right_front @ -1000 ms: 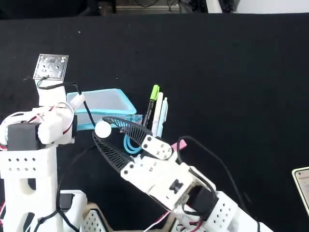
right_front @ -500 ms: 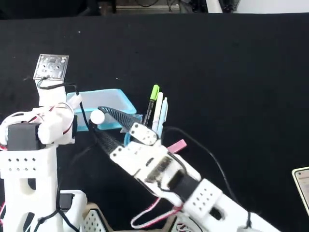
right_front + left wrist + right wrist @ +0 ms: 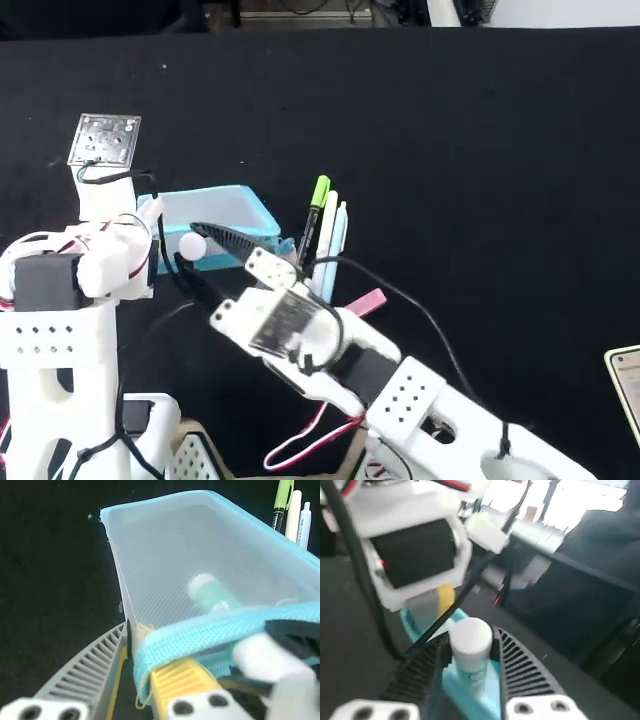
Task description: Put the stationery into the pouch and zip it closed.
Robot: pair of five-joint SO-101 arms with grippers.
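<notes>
A clear mesh pouch (image 3: 215, 212) with a teal zip lies left of centre. My left gripper (image 3: 150, 215) is shut on its near edge, and the teal rim (image 3: 200, 630) sits pinched between the grey and yellow fingers (image 3: 95, 665). My right gripper (image 3: 190, 250) is opening around a glue stick (image 3: 470, 645), white cap up, right at that pouch edge. A white and green shape (image 3: 210, 595) shows through the mesh; I cannot tell whether it is the same stick. A green highlighter (image 3: 317, 200) and two pale pens (image 3: 332, 235) lie right of the pouch. A pink eraser (image 3: 366, 301) lies nearer.
The left arm's white base (image 3: 50, 330) stands at the front left, with a grey square plate (image 3: 105, 138) above it. A card (image 3: 626, 372) lies at the right edge. The black table (image 3: 450, 150) stretches bare behind and to the right.
My right gripper has carried the glue stick left and slightly back, lowering it at the pouch's near edge. The left arm has held still on the pouch.
</notes>
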